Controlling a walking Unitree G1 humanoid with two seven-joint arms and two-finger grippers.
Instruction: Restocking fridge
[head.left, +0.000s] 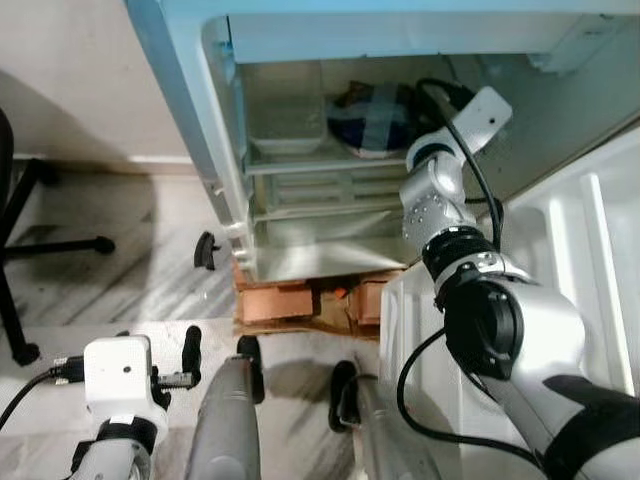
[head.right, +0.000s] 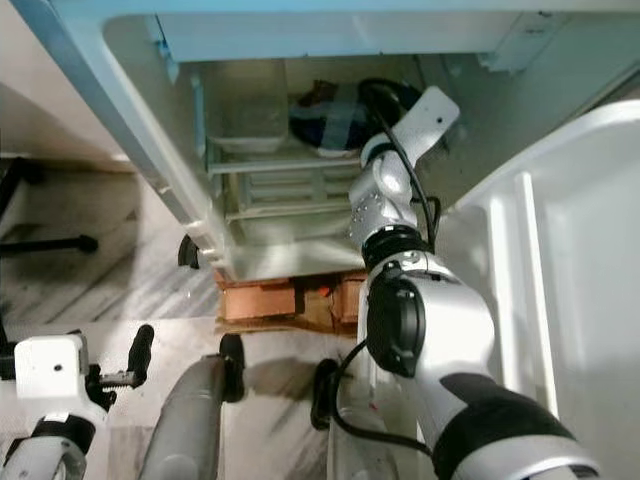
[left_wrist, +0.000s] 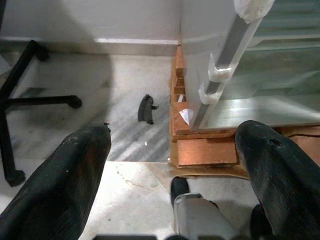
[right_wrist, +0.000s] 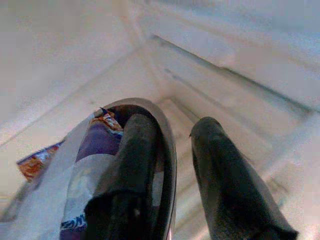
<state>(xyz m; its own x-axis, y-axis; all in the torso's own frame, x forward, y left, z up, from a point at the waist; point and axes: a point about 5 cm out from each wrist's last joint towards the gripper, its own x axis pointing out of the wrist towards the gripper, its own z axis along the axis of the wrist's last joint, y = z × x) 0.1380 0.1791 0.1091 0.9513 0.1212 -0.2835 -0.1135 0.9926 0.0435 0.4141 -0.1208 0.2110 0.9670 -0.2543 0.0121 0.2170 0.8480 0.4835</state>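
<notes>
The fridge (head.left: 200, 110) stands open in front of me. On a shelf inside it rests a dark bowl (head.left: 375, 120) with a blue and white packet (right_wrist: 90, 150) in it. My right arm reaches into the fridge. My right gripper (right_wrist: 172, 135) sits astride the bowl's rim (right_wrist: 169, 150), one finger inside the bowl and one outside, not yet shut on it. My left gripper (left_wrist: 175, 130) hangs low at my left side over the floor, its fingers (left_wrist: 75, 170) wide apart and empty.
The fridge's white door (head.left: 560, 230) swings open on my right, close to my right arm. Reddish blocks (head.left: 290, 300) prop up the fridge. A small black piece (head.left: 205, 250) lies on the marble floor, and a black chair base (head.left: 30, 240) stands at the left.
</notes>
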